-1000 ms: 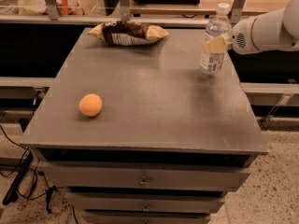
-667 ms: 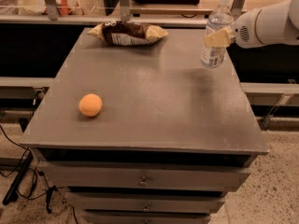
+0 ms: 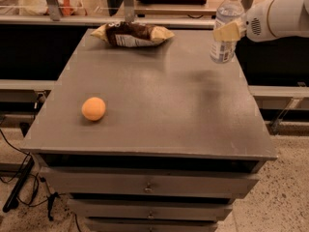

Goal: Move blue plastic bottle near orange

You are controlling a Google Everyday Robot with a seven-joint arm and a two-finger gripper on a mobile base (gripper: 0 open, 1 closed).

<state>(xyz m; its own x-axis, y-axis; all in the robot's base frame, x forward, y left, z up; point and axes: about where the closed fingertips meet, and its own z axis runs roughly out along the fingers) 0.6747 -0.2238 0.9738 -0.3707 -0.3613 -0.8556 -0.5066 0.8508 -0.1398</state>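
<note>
The blue plastic bottle, clear with a white cap and a white-bluish label, is upright at the far right of the grey table, lifted off the top. My gripper comes in from the right and is shut on the bottle at its middle; a tan finger pad lies across it. The orange sits on the table at the near left, far from the bottle.
A brown-and-yellow snack bag lies at the far middle of the table. Drawers run below the front edge. Shelving and metal posts stand behind. Cables lie on the floor at the left.
The gripper has risen with the bottle, which has come off the table and now hangs higher at the far right. The orange and the bag have not moved.
</note>
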